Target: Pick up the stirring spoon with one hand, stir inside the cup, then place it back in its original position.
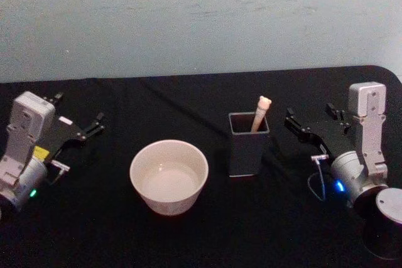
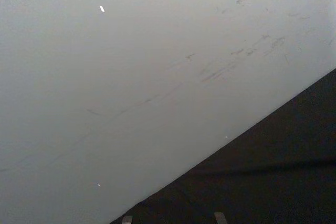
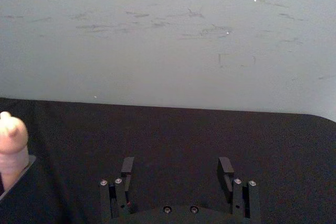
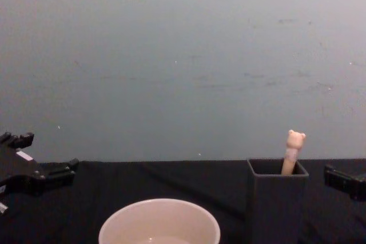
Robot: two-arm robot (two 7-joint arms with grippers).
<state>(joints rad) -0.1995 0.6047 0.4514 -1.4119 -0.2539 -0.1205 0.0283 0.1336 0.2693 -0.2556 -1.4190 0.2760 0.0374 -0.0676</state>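
One stirring spoon (image 1: 260, 113) stands in one dark grey holder (image 1: 248, 144), beside one cream cup (image 1: 169, 176). Two grippers rest apart: left gripper (image 1: 80, 121) and right gripper (image 1: 312, 119), both spread and empty. Black table (image 1: 207, 230), pale grey wall (image 1: 201, 17).

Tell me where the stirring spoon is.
The stirring spoon stands in the dark grey holder, right of the cup in the head view, near the right gripper.

spoon (image 1: 260, 112): 1 (in holder) | cup (image 1: 169, 176): 1 | holder (image 1: 248, 145): 1 | grippers: 2
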